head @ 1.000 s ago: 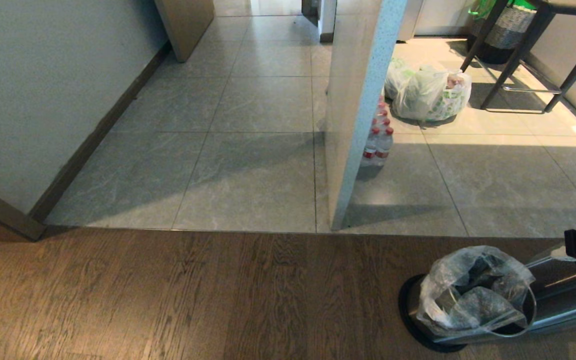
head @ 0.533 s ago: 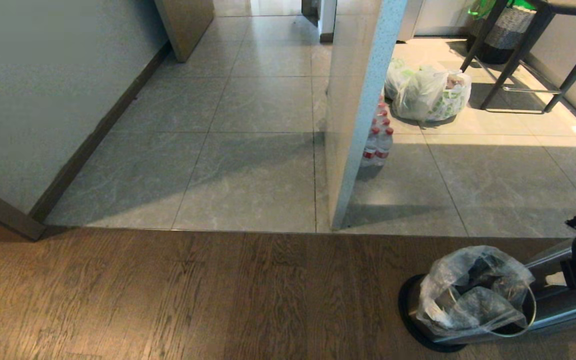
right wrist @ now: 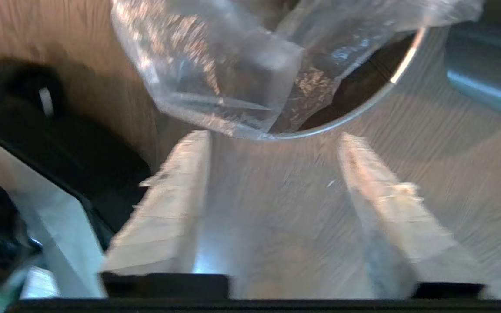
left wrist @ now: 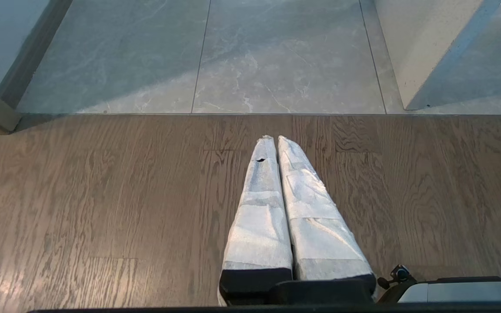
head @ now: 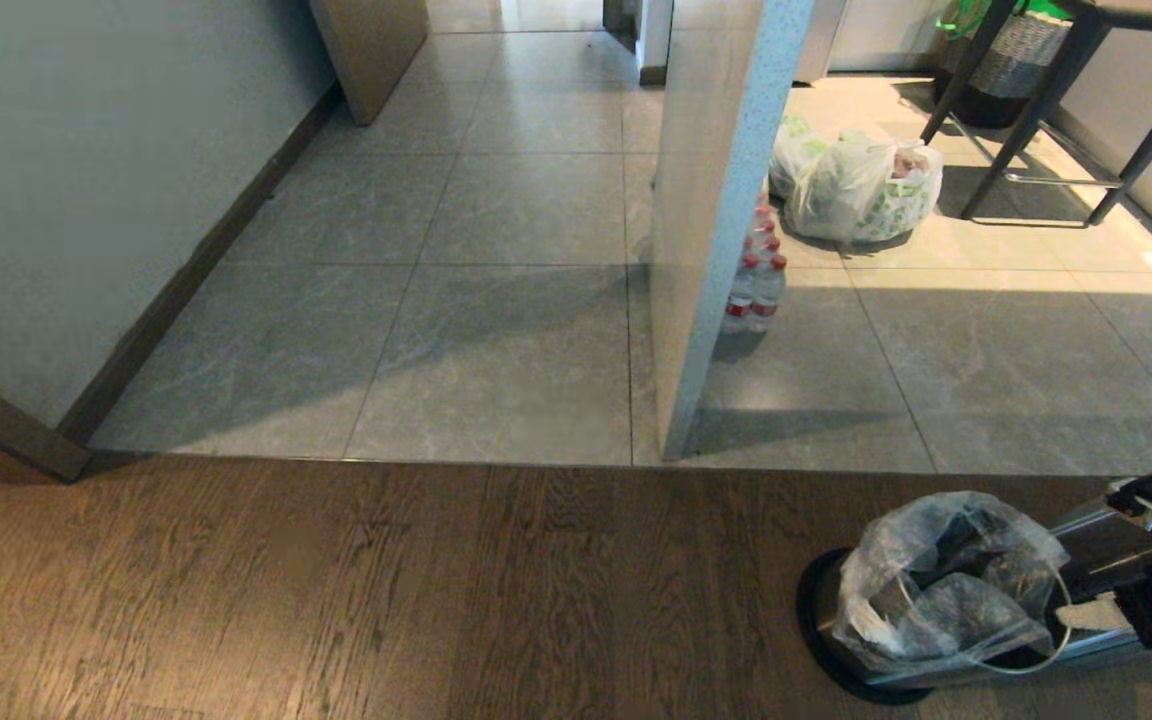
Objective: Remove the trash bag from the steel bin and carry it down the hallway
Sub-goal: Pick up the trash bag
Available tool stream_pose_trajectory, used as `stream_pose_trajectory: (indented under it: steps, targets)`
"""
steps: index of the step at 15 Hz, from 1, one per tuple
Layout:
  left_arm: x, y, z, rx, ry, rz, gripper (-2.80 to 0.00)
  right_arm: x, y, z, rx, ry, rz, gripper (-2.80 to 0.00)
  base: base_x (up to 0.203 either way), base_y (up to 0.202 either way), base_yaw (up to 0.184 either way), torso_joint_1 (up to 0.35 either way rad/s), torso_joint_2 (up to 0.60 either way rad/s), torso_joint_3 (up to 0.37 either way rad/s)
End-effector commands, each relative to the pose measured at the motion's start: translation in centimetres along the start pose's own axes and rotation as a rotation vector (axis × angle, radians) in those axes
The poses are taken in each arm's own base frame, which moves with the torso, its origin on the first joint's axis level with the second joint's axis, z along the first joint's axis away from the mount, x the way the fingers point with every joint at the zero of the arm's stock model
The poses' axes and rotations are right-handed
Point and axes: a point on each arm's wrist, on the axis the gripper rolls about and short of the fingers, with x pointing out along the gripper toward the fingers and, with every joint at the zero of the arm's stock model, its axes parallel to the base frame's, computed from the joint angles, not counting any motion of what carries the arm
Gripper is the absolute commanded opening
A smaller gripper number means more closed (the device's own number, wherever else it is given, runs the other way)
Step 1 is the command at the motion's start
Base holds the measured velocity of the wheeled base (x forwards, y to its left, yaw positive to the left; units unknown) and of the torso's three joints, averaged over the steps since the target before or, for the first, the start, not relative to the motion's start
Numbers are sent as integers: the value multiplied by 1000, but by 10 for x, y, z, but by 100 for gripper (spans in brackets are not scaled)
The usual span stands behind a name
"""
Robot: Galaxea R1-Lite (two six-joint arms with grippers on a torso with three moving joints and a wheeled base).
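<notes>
Step in hand: you are bringing the right gripper [right wrist: 272, 139] up to the mouth of the steel bin [head: 1101, 590] to take hold of the trash bag [head: 946, 585]; the bag is not yet lifted.
Steel bin: it shows at the lower right of the head view, standing on the wooden floor [head: 386, 590] on its dark round base [head: 821, 640], with the tiled floor [head: 496, 330] beyond.
Trash bag: clear, wrinkled film bulging out of the bin's mouth and draped over its metal rim [right wrist: 363, 104]; it sits inside the bin.
Right gripper: its two white-wrapped fingers [right wrist: 168, 204] stand well apart, spread wide, with bare floor between them. They hold nothing and touch nothing that you can see.
Right gripper, position: its tips sit just short of the rim, near the hanging edge of the film.
How to do it well: aim for the gathered, loose film at the rim rather than the metal; get one finger either side of a fold before you close.
How to do it well, continued: pull up along the bin's axis, so that the thin film does not snag or tear on the rim and the light bin does not tip.
Left gripper [left wrist: 274, 139]: its fingers are pressed together, empty, hanging over the wooden floor, away from the bin.
Hallway: the tiled passage runs ahead past the partition wall [head: 716, 220].
</notes>
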Motion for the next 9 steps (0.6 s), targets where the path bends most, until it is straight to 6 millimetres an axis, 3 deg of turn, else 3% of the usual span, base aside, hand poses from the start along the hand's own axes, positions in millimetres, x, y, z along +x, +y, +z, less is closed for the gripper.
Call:
stream_pose_trajectory:
  steps: [1, 9]
  targets:
    - [0, 0, -1, 0, 3, 1, -280, 5, 2, -5, -42, 17, 23, 0, 0, 0, 0, 0, 0, 0]
    - [0, 0, -1, 0, 3, 1, -280, 9, -12, -19, -182, 47, 19, 0, 0, 0, 0, 0, 0, 0]
